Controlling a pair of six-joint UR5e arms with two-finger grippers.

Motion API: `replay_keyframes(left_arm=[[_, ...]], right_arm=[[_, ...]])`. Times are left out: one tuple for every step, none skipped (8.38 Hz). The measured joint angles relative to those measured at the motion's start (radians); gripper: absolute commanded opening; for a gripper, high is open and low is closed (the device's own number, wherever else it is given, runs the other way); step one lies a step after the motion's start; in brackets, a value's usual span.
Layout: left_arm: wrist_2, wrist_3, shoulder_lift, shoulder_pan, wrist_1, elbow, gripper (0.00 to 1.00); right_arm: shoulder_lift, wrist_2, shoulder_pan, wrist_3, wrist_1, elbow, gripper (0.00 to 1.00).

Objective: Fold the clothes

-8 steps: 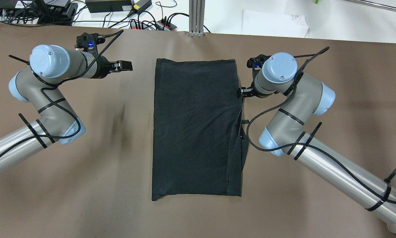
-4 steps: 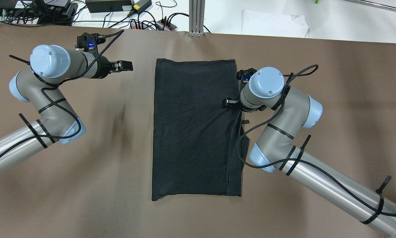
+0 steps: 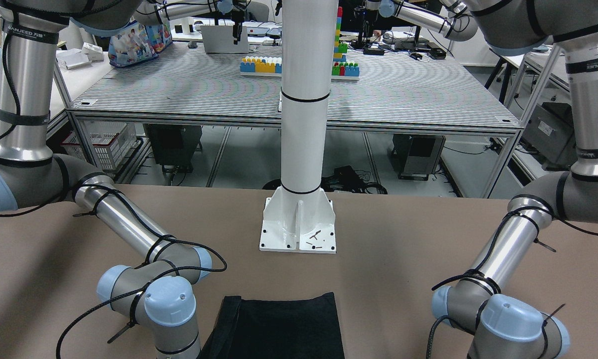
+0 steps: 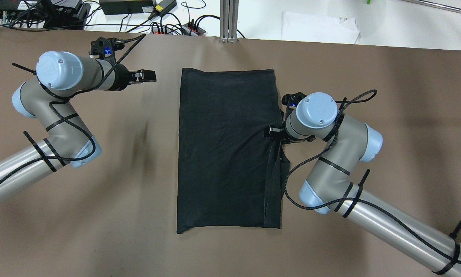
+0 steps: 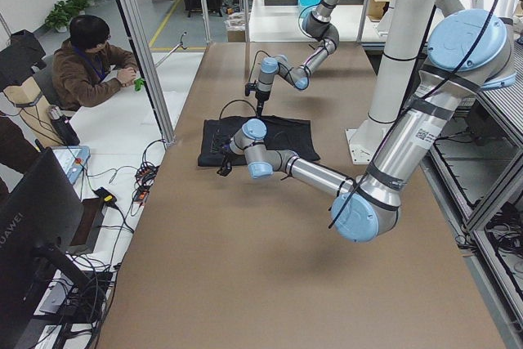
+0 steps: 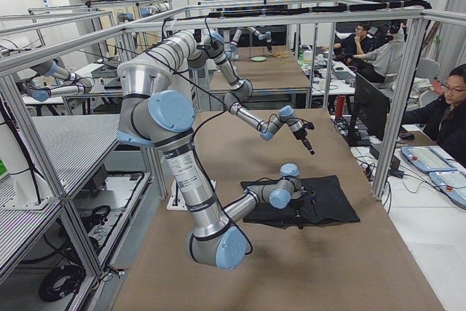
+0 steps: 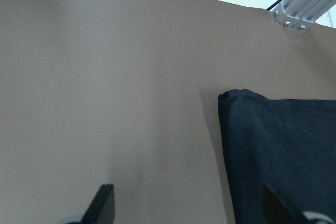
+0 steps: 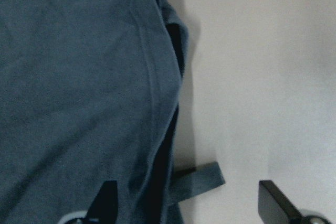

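Observation:
The clothes (image 4: 228, 150) are a black garment lying flat as a tall rectangle in the middle of the brown table, also seen as clothes (image 3: 279, 324). Loose layers and a small strap (image 8: 202, 179) stick out along its right edge. My right gripper (image 4: 273, 132) hovers open at that edge. In the right wrist view, one finger of the right gripper (image 8: 189, 203) is over the fabric and the other over bare table. My left gripper (image 4: 147, 75) stands open and empty left of the garment's far left corner (image 7: 231, 95), apart from it.
A white pillar (image 3: 301, 124) is bolted to the table on the robot's side of the garment. Cables and power strips (image 4: 168, 29) lie beyond the far table edge, beside an aluminium post (image 4: 229, 19). A person (image 5: 90, 63) sits off the table's far side.
My right gripper has moved along the garment's right edge toward the robot, first swinging in over the fabric, then back out to the edge. The left arm has barely moved.

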Motion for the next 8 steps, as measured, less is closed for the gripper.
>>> replay_keyframes(left_arm=[[0.001, 0.001, 0.000, 0.000, 0.000, 0.001, 1.00], [0.001, 0.001, -0.001, 0.000, 0.000, 0.001, 1.00], [0.001, 0.001, -0.001, 0.000, 0.000, 0.001, 1.00], [0.001, 0.001, 0.000, 0.000, 0.000, 0.000, 1.00], [0.002, 0.001, 0.001, -0.001, 0.000, -0.001, 1.00], [0.005, 0.001, 0.002, -0.001, 0.000, -0.001, 1.00], [0.007, 0.000, 0.004, -0.001, 0.000, -0.002, 1.00], [0.008, 0.000, 0.005, -0.001, -0.001, -0.003, 1.00]], right_arm=[[-0.029, 0.001, 0.000, 0.000, 0.000, 0.024, 0.94], [-0.067, 0.001, 0.000, 0.000, -0.001, 0.049, 0.94], [-0.112, 0.001, 0.000, -0.005, -0.001, 0.072, 0.94], [-0.152, 0.002, 0.000, -0.009, 0.000, 0.097, 0.94], [-0.184, 0.005, 0.000, -0.012, 0.000, 0.132, 0.94], [-0.203, 0.017, 0.000, -0.014, -0.007, 0.183, 0.94], [-0.211, 0.046, 0.005, -0.014, -0.021, 0.245, 0.94], [-0.211, 0.085, 0.018, -0.012, -0.035, 0.299, 0.94]])
